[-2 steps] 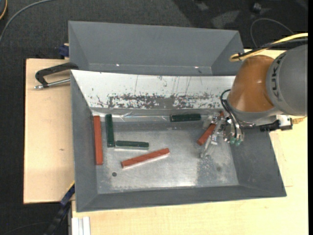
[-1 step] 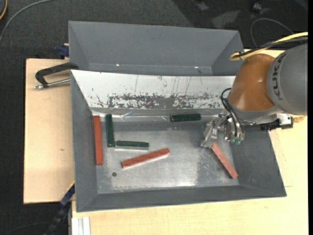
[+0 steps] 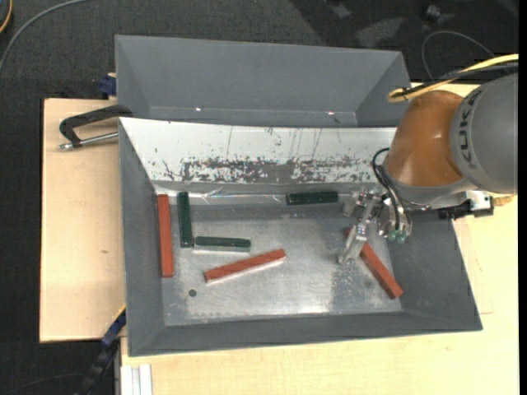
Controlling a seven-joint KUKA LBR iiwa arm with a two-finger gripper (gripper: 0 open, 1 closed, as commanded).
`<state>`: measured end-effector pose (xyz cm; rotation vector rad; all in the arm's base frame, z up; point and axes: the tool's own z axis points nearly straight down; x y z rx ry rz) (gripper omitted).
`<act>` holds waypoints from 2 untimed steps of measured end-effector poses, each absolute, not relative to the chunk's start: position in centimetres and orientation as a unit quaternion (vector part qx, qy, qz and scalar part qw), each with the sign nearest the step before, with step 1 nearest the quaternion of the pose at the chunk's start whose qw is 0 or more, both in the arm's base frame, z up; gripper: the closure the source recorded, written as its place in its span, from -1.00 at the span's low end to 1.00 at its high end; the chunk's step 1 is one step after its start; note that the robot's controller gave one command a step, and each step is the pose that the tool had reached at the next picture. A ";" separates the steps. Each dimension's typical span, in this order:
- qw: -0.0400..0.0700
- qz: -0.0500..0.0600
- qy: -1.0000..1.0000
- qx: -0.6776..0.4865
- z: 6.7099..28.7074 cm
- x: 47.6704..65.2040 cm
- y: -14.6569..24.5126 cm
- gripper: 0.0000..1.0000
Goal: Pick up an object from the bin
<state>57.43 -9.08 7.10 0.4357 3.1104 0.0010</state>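
While the arm (image 3: 428,142) reaches into the grey bin (image 3: 247,76) from the right, its jaws hang low over the bin's right side, at the upper end of a slanted red bar (image 3: 383,276)
Whether the jaws are released or clenched cannot be told, and nothing is seen held between them; the slanted red bar lies flat on the floor near the right wall, running down and to the right from the jaws. Just left of the jaws, a dark green bar (image 3: 313,197) lies along the back wall. Well apart, a second red bar (image 3: 244,266) lies slantwise mid-floor, a green bar (image 3: 222,242) lies just above it, and by the left wall an upright green bar (image 3: 185,219) stands beside a third red bar (image 3: 165,235)
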 end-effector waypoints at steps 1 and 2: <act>-0.001 0.000 1.000 0.027 7.1 51.0 -13.4 -1.00; 0.001 0.002 1.000 0.025 7.2 51.2 -13.0 1.00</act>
